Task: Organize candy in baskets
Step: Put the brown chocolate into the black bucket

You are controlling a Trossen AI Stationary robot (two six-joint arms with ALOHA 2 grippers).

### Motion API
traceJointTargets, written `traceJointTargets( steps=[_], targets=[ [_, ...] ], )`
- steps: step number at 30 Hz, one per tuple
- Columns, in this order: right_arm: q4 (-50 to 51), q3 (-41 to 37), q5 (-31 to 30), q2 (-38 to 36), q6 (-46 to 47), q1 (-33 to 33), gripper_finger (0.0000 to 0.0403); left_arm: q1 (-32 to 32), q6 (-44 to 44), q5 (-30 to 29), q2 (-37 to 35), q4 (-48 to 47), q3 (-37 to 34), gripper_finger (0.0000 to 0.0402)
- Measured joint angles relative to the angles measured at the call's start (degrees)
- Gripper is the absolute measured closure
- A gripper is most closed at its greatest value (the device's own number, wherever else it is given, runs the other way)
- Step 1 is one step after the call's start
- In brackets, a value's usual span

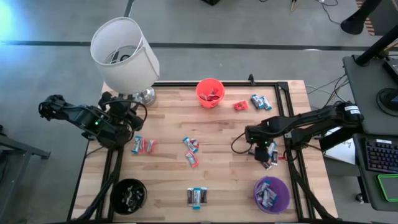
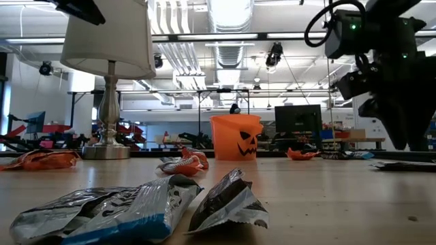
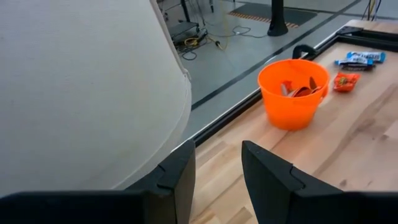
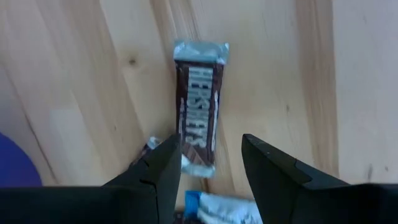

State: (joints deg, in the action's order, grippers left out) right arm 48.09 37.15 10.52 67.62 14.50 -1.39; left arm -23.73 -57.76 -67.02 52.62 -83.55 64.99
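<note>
Right gripper (image 4: pixel 208 163), jaws spread and empty, is poised over a dark brown candy (image 4: pixel 198 106) at the table's (image 1: pixel 224 180) right-hand edge; a descent and squeeze is called for next.

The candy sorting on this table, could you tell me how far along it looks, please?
Partly done: the orange basket, purple basket and black basket each already hold candy. In hand: the right hand hovers open over a brown Hershey's bar near the purple basket. Left: loose pieces mid-table, by the left edge, at the front and near the orange basket. The left hand waits by the lamp.
</note>
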Motion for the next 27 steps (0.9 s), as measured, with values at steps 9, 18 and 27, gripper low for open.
traceJointTargets(
  steps=[9,18,27],
  targets=[
    [-2.6,-1.7,0.0,0.0,0.6,0.0,0.0243,0.0,0.0,0.0,0.1,0.8,0.0,0.0288],
    [-4.2,-2.2,0.2,0.0,3.2,0.0,0.0243,0.0,0.0,0.0,0.1,0.9,0.0,0.0288],
    [-7.7,-4.0,1.5,0.0,6.0,-0.1,0.0243,0.0,0.4,0.0,0.1,0.9,0.0,0.0288]
  ],
)
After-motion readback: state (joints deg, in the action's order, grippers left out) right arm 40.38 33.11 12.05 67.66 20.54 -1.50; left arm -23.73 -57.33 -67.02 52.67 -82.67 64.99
